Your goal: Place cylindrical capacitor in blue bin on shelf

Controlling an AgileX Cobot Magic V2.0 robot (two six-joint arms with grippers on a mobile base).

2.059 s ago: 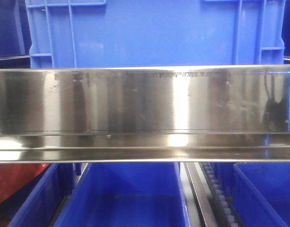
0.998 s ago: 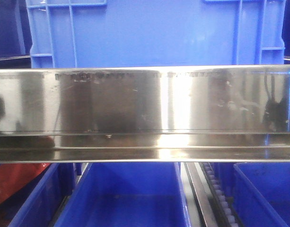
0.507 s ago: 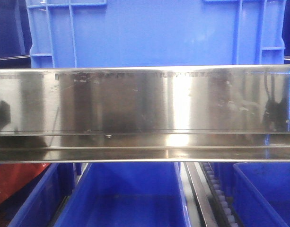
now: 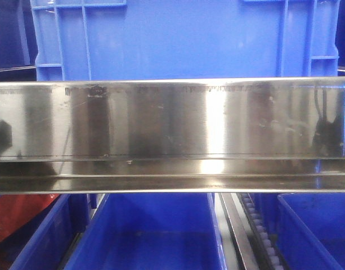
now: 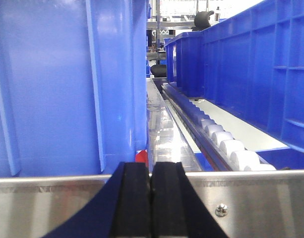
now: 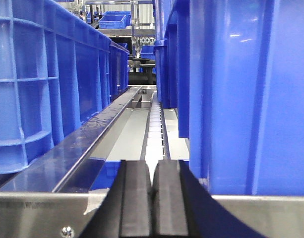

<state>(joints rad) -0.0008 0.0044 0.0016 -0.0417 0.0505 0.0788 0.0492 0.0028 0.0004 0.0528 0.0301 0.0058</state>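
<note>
The shelf's shiny scratched steel rail (image 4: 172,121) spans the front view. A large blue bin (image 4: 183,39) stands on the level above it, and an open blue bin (image 4: 155,236) sits below. No capacitor shows in any view. My left gripper (image 5: 152,171) is shut with its black pads pressed together, right in front of the rail (image 5: 261,203), beside a blue bin (image 5: 52,84). My right gripper (image 6: 152,171) is shut, with a thin gap at the tips, in front of the rail (image 6: 32,213). Neither gripper shows in the front view.
Roller tracks (image 5: 226,146) (image 6: 154,124) run back between the bins. More blue bins flank them (image 5: 256,69) (image 6: 42,79) (image 6: 241,89). On the lower level are further bins (image 4: 313,236) (image 4: 43,242), a roller track (image 4: 262,236) and something red (image 4: 14,216).
A dark reflection has appeared at the left end of the steel rail and shifted slightly. The bins and the rail have not moved.
</note>
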